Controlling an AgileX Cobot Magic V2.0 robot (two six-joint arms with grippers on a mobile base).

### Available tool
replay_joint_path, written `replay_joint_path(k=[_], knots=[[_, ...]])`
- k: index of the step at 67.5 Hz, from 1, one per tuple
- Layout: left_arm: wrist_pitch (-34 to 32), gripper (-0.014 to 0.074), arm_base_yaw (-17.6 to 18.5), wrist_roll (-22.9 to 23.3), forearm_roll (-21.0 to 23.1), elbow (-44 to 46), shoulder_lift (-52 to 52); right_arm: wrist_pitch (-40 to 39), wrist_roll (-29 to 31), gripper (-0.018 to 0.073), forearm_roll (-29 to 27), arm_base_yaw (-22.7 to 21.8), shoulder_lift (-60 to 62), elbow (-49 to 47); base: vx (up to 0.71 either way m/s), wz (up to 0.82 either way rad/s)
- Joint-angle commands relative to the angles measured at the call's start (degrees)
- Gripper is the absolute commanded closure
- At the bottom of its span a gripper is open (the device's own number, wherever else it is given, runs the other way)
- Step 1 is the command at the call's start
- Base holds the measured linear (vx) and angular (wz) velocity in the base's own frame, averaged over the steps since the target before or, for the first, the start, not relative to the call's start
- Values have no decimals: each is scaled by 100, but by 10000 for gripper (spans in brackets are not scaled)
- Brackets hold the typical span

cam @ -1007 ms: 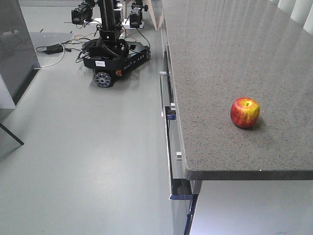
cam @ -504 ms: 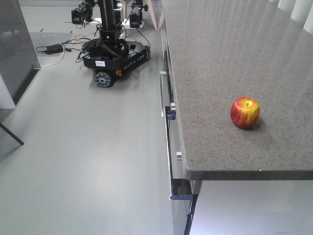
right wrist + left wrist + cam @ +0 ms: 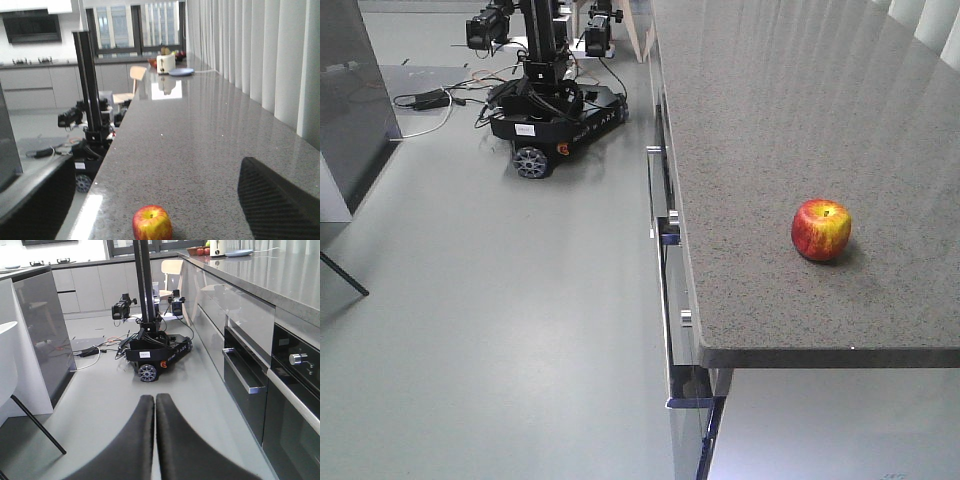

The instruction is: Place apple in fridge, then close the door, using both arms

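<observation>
Red apple [image 3: 821, 229] sits ungrasped on the counter [image 3: 770, 120]; we have everything left. Our right gripper [image 3: 155, 172] gapes apart, left gripper [image 3: 154, 399] pressed together.

Left hand [image 3: 155, 398], smooth black tapered fingers [image 3: 139, 440], right hand [image 3: 155, 172], broad black fingers [image 3: 272, 202], fine ribbed texture

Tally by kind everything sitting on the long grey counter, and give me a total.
Apple: 1
Toaster: 1
Blue plate: 1
Fruit bowl, contents too small to count: 1
Total: 4
</observation>
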State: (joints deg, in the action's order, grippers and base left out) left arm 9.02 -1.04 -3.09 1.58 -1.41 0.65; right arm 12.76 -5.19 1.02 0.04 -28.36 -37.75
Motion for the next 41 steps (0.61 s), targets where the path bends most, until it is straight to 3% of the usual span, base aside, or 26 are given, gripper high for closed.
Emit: replay_joint_path(k=[1, 13, 17, 25, 33, 41], knots=[[-421, 602, -29, 59, 30, -162, 92, -156, 272, -82, 7, 7, -487, -619, 0, 0], [-421, 602, -29, 59, 30, -162, 92, 751, 807, -74, -353, 13, -1789, -1924, 0, 0], [-421, 602, -29, 59, 30, -162, 92, 1031, 1145, -72, -802, 13, -2226, -2288, 0, 0], [-421, 602, -29, 59, 30, -162, 92, 1550, 2362, -67, -2002, 13, -3238, -2998, 0, 0], [-421, 602, -29, 59, 30, -162, 92, 1609, 3154, -64, -2752, 13, -4066, -3361, 0, 0], [-421, 602, -29, 59, 30, -162, 92, 1413, 3284, -64, -2940, 13, -4799, -3561, 0, 0]])
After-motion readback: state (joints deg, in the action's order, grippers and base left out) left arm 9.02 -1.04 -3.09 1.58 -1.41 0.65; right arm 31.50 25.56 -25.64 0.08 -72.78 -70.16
